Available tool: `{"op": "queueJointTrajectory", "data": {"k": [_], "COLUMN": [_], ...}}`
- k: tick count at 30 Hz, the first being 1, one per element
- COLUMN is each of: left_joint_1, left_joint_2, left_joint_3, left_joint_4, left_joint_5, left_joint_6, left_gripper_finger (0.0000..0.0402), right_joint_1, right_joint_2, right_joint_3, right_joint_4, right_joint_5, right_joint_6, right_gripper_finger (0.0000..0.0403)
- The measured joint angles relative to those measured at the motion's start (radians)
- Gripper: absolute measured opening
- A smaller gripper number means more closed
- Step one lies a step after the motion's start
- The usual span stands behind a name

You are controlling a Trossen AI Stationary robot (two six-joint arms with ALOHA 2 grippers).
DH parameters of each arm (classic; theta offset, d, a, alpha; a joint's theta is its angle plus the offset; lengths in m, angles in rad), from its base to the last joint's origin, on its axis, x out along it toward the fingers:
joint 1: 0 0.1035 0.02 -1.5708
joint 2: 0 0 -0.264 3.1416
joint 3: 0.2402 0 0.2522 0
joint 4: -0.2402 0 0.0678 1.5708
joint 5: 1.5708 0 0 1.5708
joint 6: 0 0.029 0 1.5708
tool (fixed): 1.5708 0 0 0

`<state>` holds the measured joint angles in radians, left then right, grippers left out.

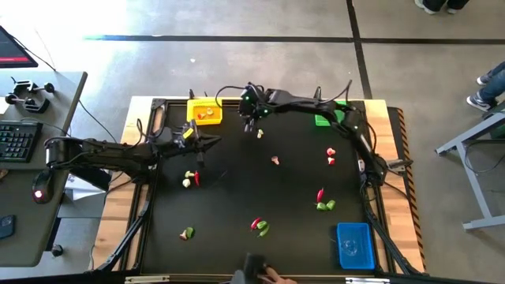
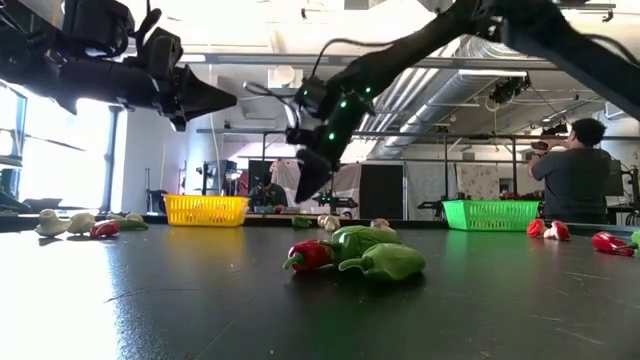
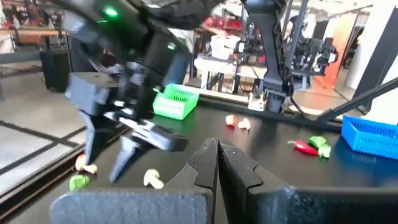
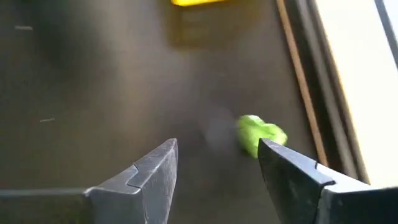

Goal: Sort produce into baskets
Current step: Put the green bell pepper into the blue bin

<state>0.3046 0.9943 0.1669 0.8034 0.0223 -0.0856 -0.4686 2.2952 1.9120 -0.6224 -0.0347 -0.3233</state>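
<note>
Right wrist view, right claw (image 4: 217, 168) spread apart above green chunk (image 4: 260, 134), its long axis seemingly crosswise.

The yellow basket (image 4: 198, 2) is showing only a sliver at the right wrist picture's edge. A green piece (image 4: 258, 134) is blurring there, partly hiding behind one finger (image 4: 298, 180).

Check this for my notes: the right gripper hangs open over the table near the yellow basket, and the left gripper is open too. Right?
Not quite. The left gripper is shut: the left wrist view shows its two fingers pressed together with nothing between them. The rest holds: the right gripper hangs open over the table near the yellow basket, as the right wrist view and the high view show.
</note>
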Motion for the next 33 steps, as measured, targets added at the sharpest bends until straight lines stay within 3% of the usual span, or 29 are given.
{"op": "queueJointTrajectory", "data": {"k": [5,18,26,33], "left_joint_1": [0.000,0.000,0.000,0.000], "left_joint_2": [0.000,0.000,0.000,0.000], "left_joint_3": [0.000,0.000,0.000,0.000], "left_joint_4": [-0.027,-0.058,-0.059,-0.059], "left_joint_5": [0.000,0.000,0.000,0.000], "left_joint_6": [0.001,0.019,0.019,0.011], "left_gripper_finger": [0.0000,0.0000,0.0000,0.0000], "right_joint_1": [0.006,-0.003,-0.004,-0.001], "right_joint_2": [0.086,0.275,0.276,0.268], "right_joint_3": [0.133,0.438,0.444,0.444], "right_joint_4": [-0.049,-0.328,-0.352,-0.356], "right_joint_5": [0.084,0.075,-0.003,0.026], "right_joint_6": [-0.004,-0.018,0.007,-0.010], "right_gripper_finger": [0.0215,0.0204,0.0107,0.0028]}}
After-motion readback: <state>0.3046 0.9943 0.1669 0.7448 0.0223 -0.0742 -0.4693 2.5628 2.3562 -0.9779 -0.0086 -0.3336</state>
